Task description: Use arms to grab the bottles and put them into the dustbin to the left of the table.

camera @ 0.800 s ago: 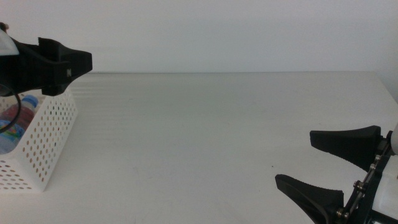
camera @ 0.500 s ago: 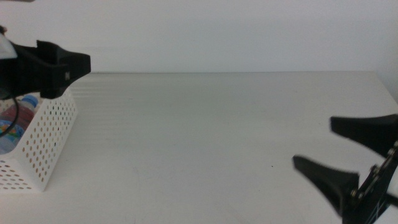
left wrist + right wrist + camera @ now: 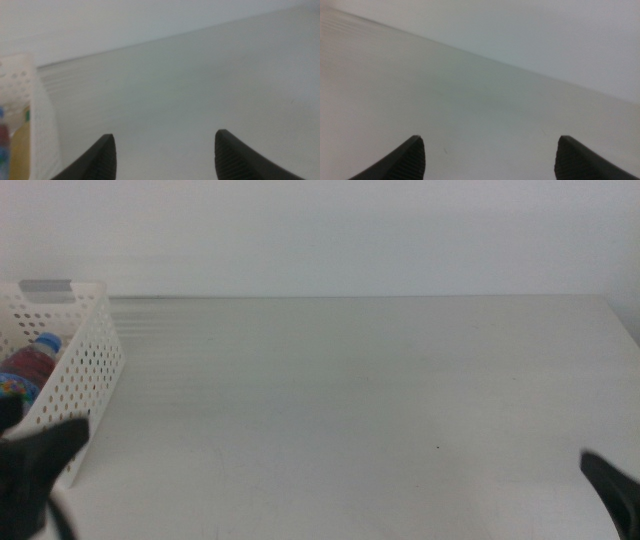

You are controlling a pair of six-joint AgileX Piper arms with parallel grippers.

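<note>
Two grippers hover above the desk's near edge. We see the left gripper (image 3: 35, 470) at the near left corner, down from above the dustbin where it hung earlier, jaws wide apart and empty in its wrist view. The right gripper (image 3: 612, 485) has pulled back to the near right corner, jaws spread, holding nothing. Farther back, the dustbin (image 3: 95, 365) stands at the desk's left edge with bottles (image 3: 28, 368) inside.

The off-white table (image 3: 360, 400) carries only the white dustbin (image 3: 95, 375), at its left edge.
</note>
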